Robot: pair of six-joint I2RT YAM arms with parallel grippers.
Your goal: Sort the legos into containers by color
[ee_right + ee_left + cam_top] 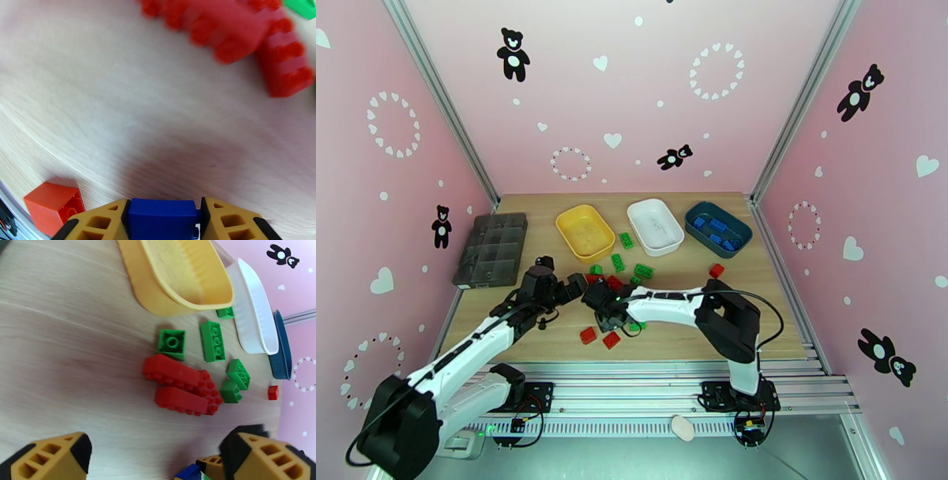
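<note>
My right gripper (162,215) is shut on a blue lego (162,211), just above the wood near the table's middle (600,306). Beside it on the left, my left gripper (158,461) stands open over bare wood, short of a cluster of red legos (179,388). Green legos (213,341) lie between that cluster and the tubs. Along the back stand the yellow tub (584,230), the white tub (656,225) and the teal tub (719,227), which holds several blue legos. Two red legos (599,338) lie near the front edge, and one red lego (716,270) lies alone at the right.
A dark grey organizer tray (491,249) sits at the back left. A red lego (55,205) lies close to my right fingers. The metal rail (648,371) borders the table's near edge. Pink walls close in both sides.
</note>
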